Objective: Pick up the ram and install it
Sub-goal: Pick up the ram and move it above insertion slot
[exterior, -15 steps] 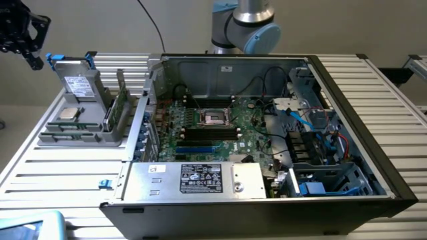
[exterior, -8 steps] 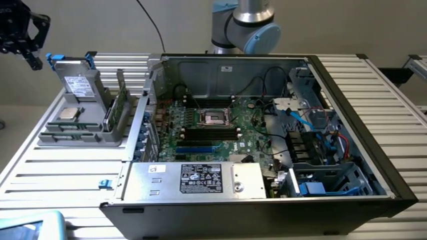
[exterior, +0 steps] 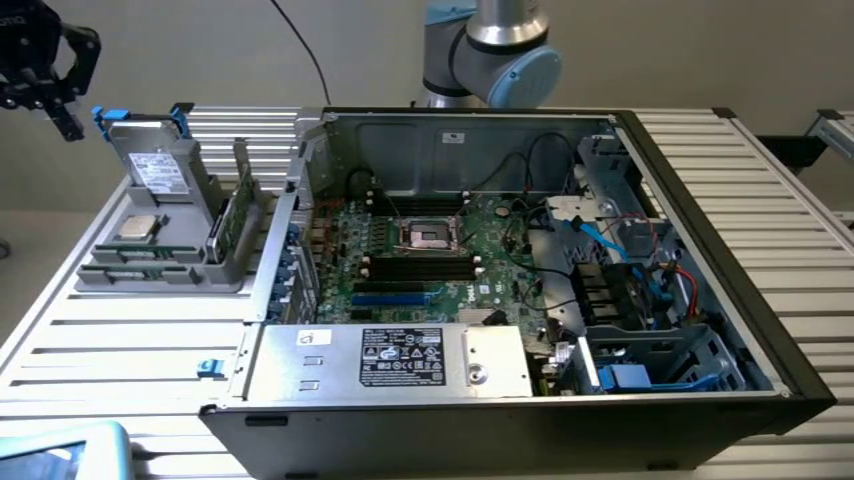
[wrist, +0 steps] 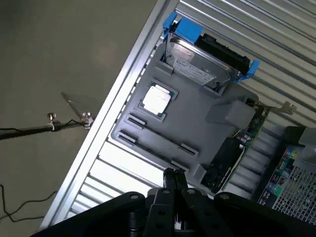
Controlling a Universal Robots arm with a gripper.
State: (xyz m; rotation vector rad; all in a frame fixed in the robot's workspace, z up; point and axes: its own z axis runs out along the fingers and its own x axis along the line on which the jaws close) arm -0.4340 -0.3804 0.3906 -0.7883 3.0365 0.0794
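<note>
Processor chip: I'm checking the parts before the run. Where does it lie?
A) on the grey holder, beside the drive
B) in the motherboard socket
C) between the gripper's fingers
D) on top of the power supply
A: the processor chip lies flat on the grey holder, next to the drive.
</note>
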